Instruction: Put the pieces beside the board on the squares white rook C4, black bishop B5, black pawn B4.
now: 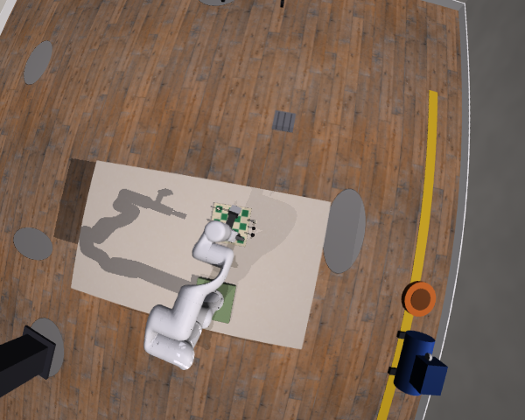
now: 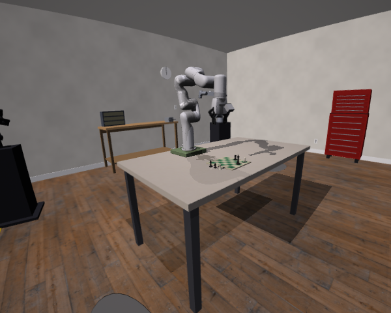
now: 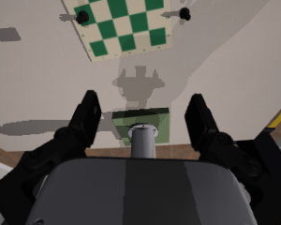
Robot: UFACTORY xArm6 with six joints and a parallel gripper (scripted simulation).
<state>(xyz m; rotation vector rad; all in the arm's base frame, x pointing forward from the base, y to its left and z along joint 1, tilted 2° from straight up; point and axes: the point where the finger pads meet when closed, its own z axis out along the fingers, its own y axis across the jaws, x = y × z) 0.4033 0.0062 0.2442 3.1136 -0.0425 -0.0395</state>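
The green-and-cream chessboard [image 1: 234, 223] lies on the beige table and also shows in the exterior view [image 2: 230, 162]. Three small pieces stand on the table along its right edge [image 1: 253, 227]; which is which is too small to tell. My gripper [image 3: 143, 103] [image 2: 219, 116] [image 1: 233, 212] is open and empty, high above the table and over the board. In the wrist view the board's near part [image 3: 124, 23] is at the top. One black piece [image 3: 82, 17] stands at its left edge. Another black piece [image 3: 184, 14] stands on the table just off its right side.
The arm's green base plate [image 1: 217, 300] sits at the table's near edge, also seen between my fingers. A black pedestal with another arm [image 2: 219, 131] stands behind the table. A wooden side table [image 2: 135, 134] and a red cabinet [image 2: 348, 122] stand by the walls.
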